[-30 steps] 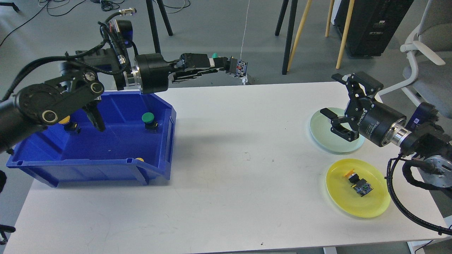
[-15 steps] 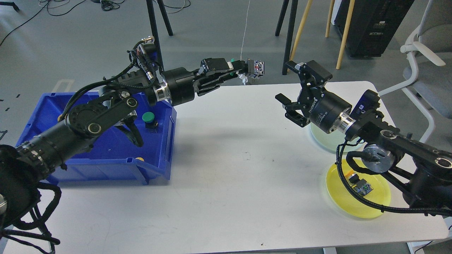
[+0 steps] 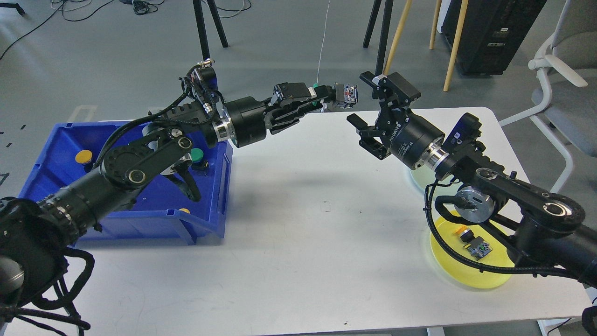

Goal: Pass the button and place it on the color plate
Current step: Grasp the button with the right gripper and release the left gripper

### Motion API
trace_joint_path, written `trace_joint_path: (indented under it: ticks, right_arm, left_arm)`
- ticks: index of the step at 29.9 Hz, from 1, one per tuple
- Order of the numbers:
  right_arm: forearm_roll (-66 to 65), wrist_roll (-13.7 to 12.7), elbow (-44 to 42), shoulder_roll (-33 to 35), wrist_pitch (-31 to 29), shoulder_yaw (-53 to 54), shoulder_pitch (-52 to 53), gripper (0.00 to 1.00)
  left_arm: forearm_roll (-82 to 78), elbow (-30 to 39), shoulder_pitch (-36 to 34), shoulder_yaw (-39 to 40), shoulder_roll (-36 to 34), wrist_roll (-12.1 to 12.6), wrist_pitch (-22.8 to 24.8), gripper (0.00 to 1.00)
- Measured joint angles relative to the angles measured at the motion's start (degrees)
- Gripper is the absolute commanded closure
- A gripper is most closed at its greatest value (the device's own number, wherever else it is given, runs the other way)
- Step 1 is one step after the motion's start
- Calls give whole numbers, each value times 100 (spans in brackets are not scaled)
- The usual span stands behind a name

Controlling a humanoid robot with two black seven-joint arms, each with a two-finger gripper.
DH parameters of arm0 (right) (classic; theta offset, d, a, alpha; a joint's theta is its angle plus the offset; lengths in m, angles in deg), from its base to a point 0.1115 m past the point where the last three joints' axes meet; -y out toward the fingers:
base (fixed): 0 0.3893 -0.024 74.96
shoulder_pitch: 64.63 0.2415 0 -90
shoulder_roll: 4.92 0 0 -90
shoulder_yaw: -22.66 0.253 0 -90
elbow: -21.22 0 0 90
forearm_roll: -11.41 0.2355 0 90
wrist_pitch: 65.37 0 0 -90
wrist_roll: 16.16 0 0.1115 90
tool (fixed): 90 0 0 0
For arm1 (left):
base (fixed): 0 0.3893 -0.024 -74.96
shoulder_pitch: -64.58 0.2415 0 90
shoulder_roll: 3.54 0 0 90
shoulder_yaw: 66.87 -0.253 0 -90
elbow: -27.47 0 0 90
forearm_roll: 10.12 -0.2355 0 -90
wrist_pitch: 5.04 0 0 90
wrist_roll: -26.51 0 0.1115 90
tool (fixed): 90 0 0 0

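My left gripper (image 3: 333, 94) is shut on a green-capped button (image 3: 344, 92) and holds it out high over the table's far edge. The button's green cap (image 3: 315, 87) shows between the fingers, its black contact block points right. My right gripper (image 3: 366, 103) is open, its fingers spread just right of the button, not touching it. The pale green plate (image 3: 418, 177) lies under my right arm, mostly hidden. The yellow plate (image 3: 471, 275) at front right holds a yellow button (image 3: 473, 242).
A blue bin (image 3: 135, 186) at left holds a green button (image 3: 197, 156) and yellow buttons (image 3: 84, 157). Stand legs (image 3: 387, 42) and a white chair (image 3: 564, 70) stand behind the table. The white table (image 3: 298, 233) spreads between bin and plates.
My left gripper carried the green button rightward and slightly lower. My right gripper swung left and up from over the green plate and now faces the button, still open.
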Motion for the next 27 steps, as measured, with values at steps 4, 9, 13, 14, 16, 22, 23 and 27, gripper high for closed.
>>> trace_joint_path:
  ticks: [4,9,13,14,16,22,23,27]
  right_arm:
    - [5,2,-90,-108,10,-3,28,2]
    - [12,3,-234,-248,20,-26,111,5]
    - [12,3,-337,-322,22,-25,145,6]
    - [13,3,-349,-332,22,-25,161,7]
    - [13,3,-364,-349,22,-25,179,8]
    - [13,3,-373,-356,22,-25,186,29]
    - [13,3,-375,-356,22,-25,186,35]
    - [6,3,-380,-356,22,-26,192,56]
  left_arm:
    - [5,-7,7,4,4,0,0,89]
    - [10,-8,8,9,4,0,0,89]
    - [38,-40,15,9,5,0,0,89]
    - [57,-45,15,9,7,0,0,89]
    - [86,-49,15,9,12,0,0,89]
    - [107,-77,16,9,12,0,0,89]
    - [126,-99,16,9,12,0,0,88]
    - [185,-146,16,6,12,0,0,88]
